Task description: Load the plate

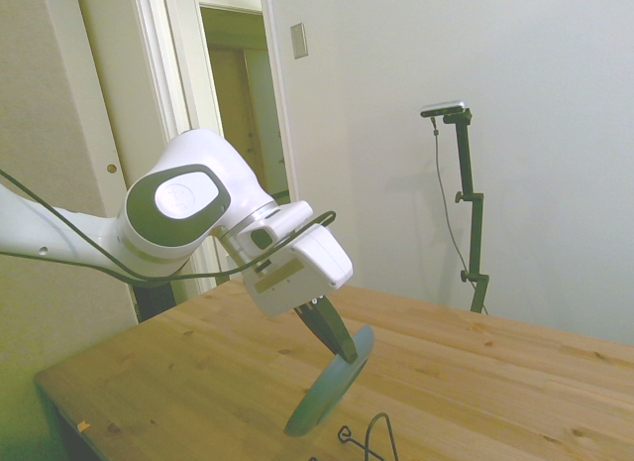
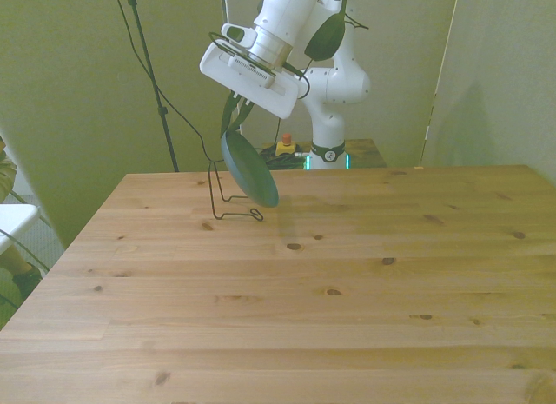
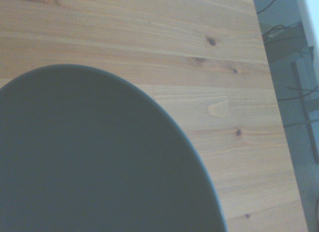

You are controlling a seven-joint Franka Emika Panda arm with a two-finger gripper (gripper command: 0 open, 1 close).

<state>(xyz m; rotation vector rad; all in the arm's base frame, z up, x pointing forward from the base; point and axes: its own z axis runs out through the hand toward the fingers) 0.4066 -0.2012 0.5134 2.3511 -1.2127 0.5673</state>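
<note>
1. The gripper (image 1: 337,344) is clamped on the upper rim of the plate (image 1: 330,384), which hangs tilted on edge above the table (image 1: 198,382), low in the side view's middle.
2. In the front view's upper left, the plate (image 2: 249,168) hangs just beside a thin wire rack (image 2: 228,195) standing on the table (image 2: 347,282), apparently not seated in it.
3. The wrist view shows the plate's (image 3: 94,157) face over bare boards.
4. Judged progress: picking up is done; lowering the plate into the rack and letting go remain.
</note>
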